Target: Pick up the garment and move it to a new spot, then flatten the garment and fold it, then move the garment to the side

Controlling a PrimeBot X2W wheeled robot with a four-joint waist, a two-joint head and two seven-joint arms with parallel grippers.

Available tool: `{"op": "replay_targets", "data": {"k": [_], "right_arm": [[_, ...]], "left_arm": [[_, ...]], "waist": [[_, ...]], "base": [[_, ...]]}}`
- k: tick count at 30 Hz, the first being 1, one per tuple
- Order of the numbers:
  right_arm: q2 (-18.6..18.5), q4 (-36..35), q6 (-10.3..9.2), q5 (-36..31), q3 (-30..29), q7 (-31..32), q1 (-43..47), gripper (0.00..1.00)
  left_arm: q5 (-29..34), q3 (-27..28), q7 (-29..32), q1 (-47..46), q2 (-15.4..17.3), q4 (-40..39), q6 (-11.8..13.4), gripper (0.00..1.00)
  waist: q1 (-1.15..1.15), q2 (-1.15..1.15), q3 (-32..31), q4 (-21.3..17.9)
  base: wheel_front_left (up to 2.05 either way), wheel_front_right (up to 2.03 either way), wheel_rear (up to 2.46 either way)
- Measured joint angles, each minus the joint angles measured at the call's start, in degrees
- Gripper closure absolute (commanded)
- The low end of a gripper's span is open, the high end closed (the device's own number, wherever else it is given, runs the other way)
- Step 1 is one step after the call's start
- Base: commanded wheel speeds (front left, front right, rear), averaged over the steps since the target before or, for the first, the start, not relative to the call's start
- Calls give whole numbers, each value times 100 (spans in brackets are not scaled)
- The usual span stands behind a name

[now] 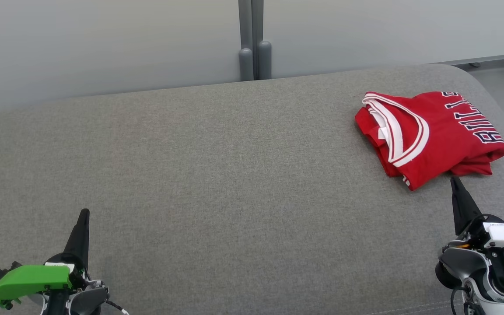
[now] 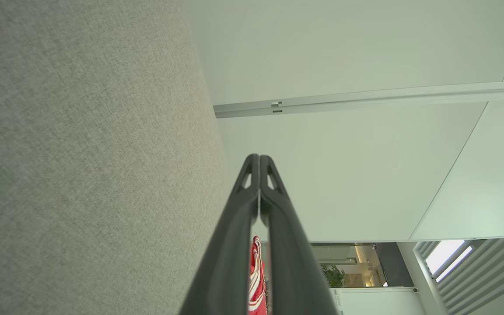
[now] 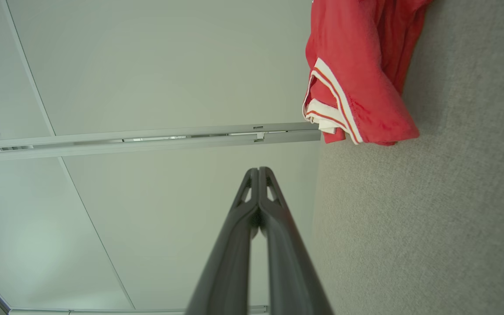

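Two grippers are seen low in the head view, both closed with nothing held. The left gripper (image 1: 84,213) is placed at the near left of the grey fabric surface (image 1: 234,183), its dark fingers pressed together into a single point. In the left wrist view those fingers are shown meeting at their tips, with nothing caught between them. The right gripper (image 1: 453,180) is found at the near right, likewise pinched closed and empty. Its tip is set just beside the near edge of the garment (image 1: 431,131) and, as far as can be judged from this angle, is not touching it. The garment, a red jersey with white trim and dark lettering, is laid folded into a compact bundle at the far right of the surface, with the white-edged neckline turned toward the left. Its layers are seen slightly uneven along the near edge. A pale panelled wall (image 1: 103,43) is seen beyond the far edge of the surface, and a green fitting (image 1: 29,280) is carried on the left wrist.
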Motion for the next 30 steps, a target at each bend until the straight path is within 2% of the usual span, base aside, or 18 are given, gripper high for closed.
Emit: {"op": "replay_targets", "data": {"k": [30], "right_arm": [[15, -3, 0, -8, -15, 7, 0, 100]], "left_arm": [[0, 8, 18, 0, -1, -5, 0, 100]], "waist": [[0, 0, 0, 0]], "base": [[0, 0, 0]]}}
